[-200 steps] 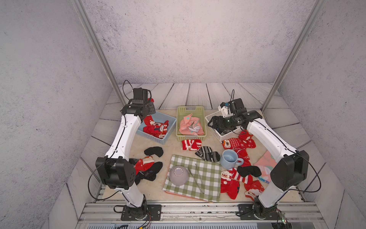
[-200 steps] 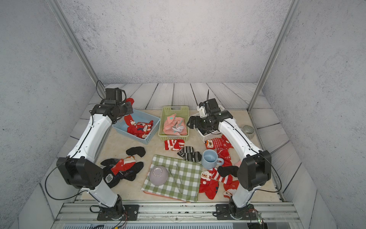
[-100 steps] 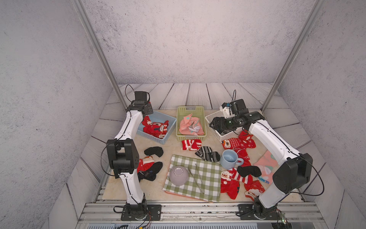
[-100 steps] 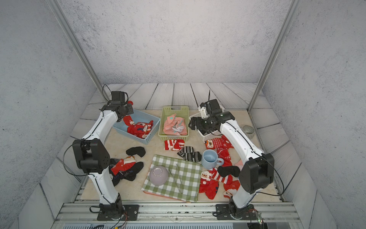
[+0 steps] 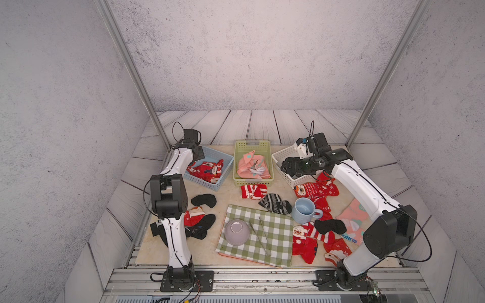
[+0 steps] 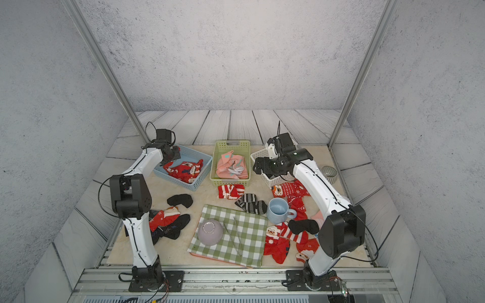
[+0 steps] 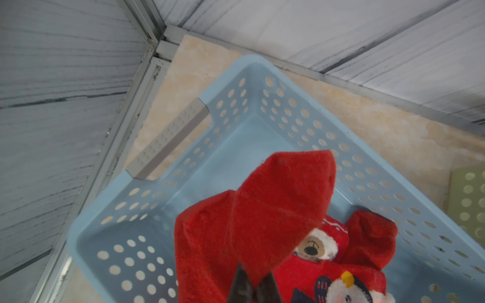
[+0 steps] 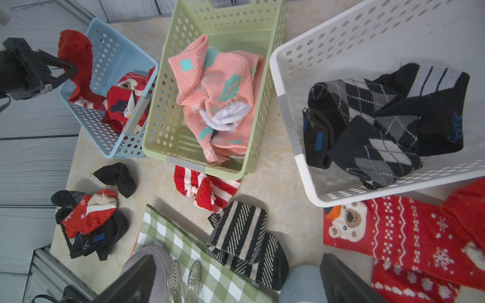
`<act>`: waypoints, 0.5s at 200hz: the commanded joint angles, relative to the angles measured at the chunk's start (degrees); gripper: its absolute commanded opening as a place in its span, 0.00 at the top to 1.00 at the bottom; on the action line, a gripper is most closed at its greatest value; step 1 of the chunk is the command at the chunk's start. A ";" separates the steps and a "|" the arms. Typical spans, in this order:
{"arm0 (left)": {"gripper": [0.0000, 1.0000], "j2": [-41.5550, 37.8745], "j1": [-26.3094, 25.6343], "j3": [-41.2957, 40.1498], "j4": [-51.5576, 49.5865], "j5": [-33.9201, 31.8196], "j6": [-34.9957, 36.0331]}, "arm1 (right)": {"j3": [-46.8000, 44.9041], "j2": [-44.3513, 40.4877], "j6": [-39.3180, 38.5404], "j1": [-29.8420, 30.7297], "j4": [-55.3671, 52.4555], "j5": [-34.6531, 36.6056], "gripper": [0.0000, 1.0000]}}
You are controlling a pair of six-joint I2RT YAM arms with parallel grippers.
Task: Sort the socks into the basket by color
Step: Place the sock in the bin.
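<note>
**Left hand** [image 7: 252,287]: pinched shut on red sock [image 7: 262,210], dangling it above blue basket [image 7: 288,123], where reds collect; likely for release.
**Right hand** [image 5: 288,168]: spread wide, empty, well apart from blue basket.
**Loose socks** [image 5: 315,189]: unsorted on desk [image 5: 225,194], outside blue basket.

You see only the tips of the left gripper [image 7: 255,268]; the picture's edge cuts off the rest, and the lower end of the plain red fuzzy sock [image 7: 262,210] it pinches.
</note>
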 commanded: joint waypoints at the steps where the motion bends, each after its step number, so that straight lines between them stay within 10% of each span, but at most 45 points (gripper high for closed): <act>1: 1.00 0.83 0.32 0.79 -0.49 1.43 -1.02 | -0.24 -2.09 -0.70 -0.19 -1.78 1.33 0.01; 100: 0.56 1.61 0.36 0.02 0.21 3.97 -1.77 | -2.58 -4.66 -0.69 -0.23 -2.14 2.40 0.01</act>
